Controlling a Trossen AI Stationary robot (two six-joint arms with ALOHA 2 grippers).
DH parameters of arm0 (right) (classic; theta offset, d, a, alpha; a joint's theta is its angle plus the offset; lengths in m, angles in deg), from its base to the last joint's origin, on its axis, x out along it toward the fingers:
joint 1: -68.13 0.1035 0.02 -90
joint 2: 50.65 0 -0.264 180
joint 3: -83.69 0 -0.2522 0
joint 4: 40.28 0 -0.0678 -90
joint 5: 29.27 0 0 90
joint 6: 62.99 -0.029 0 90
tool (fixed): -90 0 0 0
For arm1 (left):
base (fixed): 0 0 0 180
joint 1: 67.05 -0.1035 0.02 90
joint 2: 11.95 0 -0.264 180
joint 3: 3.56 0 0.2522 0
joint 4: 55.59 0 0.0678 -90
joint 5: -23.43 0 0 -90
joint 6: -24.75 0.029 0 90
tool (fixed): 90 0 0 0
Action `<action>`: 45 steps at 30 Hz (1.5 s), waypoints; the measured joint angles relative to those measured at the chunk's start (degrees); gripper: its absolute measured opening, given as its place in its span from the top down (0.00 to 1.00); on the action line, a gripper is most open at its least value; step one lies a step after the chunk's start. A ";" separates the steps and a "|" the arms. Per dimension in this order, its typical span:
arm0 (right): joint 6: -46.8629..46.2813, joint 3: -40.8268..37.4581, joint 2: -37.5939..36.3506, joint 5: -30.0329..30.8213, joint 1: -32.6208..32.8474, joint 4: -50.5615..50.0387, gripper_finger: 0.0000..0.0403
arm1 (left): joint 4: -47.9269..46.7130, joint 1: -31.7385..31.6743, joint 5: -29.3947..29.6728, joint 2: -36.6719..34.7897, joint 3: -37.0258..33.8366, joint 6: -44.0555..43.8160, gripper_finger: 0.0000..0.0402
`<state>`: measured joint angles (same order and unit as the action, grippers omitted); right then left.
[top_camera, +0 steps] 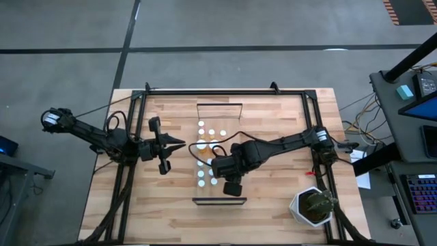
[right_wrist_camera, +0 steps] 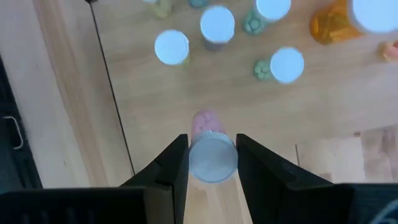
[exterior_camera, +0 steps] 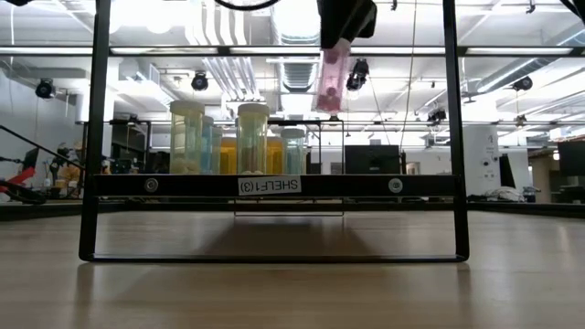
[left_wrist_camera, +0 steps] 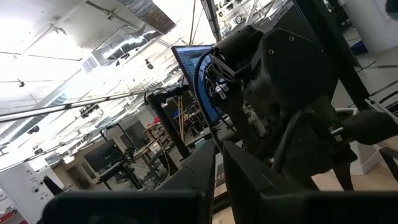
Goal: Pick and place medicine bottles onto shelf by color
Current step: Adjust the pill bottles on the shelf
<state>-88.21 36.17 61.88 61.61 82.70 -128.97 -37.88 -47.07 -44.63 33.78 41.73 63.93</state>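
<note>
Pink bottle (right_wrist_camera: 205,134) with white cap, orange bottle (right_wrist_camera: 333,23), yellow-green bottles (exterior_camera: 252,137) on light-wood shelf (right_wrist_camera: 155,112); black grippers.

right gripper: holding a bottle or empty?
Holding. The right gripper is shut on a pink bottle, lifted above the shelf.

Counter (top_camera: 273,205): slatted light wood, matt, visible grain. Shelf (right_wrist_camera: 155,106): smooth pale wood, framed by a thin dark metal rail (exterior_camera: 274,259). Medicine bottles (exterior_camera: 253,137): translucent glossy plastic, capped in smooth white plastic. Right tool (right_wrist_camera: 211,163): matt dark plastic fingers, closed on a pink translucent bottle (right_wrist_camera: 208,149).
</note>
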 joint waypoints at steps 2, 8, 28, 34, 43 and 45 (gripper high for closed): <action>0.39 0.00 -0.04 0.00 -0.02 0.75 0.73 | -0.03 -0.01 0.00 0.00 0.00 0.00 0.96; 0.37 0.01 -0.03 0.00 -0.04 1.13 0.73 | -0.02 0.00 0.00 0.00 0.00 0.01 0.96; -2.27 -2.50 -0.02 -4.35 0.18 2.29 0.73 | -0.57 -0.02 0.00 -0.03 0.00 0.13 0.96; -2.13 -6.57 -0.02 -4.39 0.13 5.30 0.73 | -0.55 -0.02 0.00 -0.09 0.00 0.15 0.96; -0.46 -12.15 -0.02 -4.39 -0.22 10.54 0.73 | -0.55 -0.02 0.00 -0.09 0.00 0.15 0.96; -0.45 -12.71 -0.02 -4.78 -0.26 10.91 0.73 | -0.55 -0.02 0.00 -0.10 0.00 0.15 0.96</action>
<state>-88.65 23.46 61.86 56.83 82.44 -118.06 -38.43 -47.08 -44.63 33.69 41.73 64.08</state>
